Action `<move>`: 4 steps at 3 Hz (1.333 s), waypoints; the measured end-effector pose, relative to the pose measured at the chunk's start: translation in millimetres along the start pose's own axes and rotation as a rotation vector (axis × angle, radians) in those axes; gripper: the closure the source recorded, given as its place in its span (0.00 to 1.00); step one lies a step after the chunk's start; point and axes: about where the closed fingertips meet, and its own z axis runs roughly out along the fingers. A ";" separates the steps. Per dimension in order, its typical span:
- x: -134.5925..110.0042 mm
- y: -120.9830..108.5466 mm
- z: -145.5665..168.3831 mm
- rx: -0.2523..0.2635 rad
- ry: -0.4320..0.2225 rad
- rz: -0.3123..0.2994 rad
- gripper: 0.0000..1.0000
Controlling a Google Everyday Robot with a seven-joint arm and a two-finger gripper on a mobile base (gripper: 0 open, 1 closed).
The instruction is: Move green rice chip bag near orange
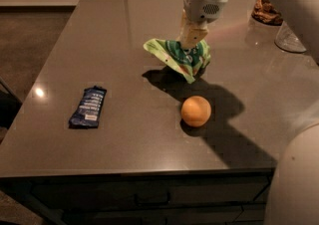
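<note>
The green rice chip bag [179,57] hangs crumpled just above the dark table top, a little behind the orange. My gripper [190,45] comes down from the upper right and is shut on the bag's top. The orange [196,111] rests on the table in front of the bag, about a hand's width from it. The bag's shadow falls on the table between the two.
A dark blue wrapper bar [88,106] lies at the left of the grey table [124,30]. A clear glass [290,38] and a brown snack item [266,11] stand at the far right back. My arm's white body fills the right side.
</note>
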 end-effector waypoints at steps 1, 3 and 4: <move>8.7 17.4 -6.5 -0.015 0.031 0.047 1.00; 18.9 27.1 -5.6 -0.024 0.064 0.069 0.87; 23.5 27.7 -2.2 -0.032 0.072 0.066 0.64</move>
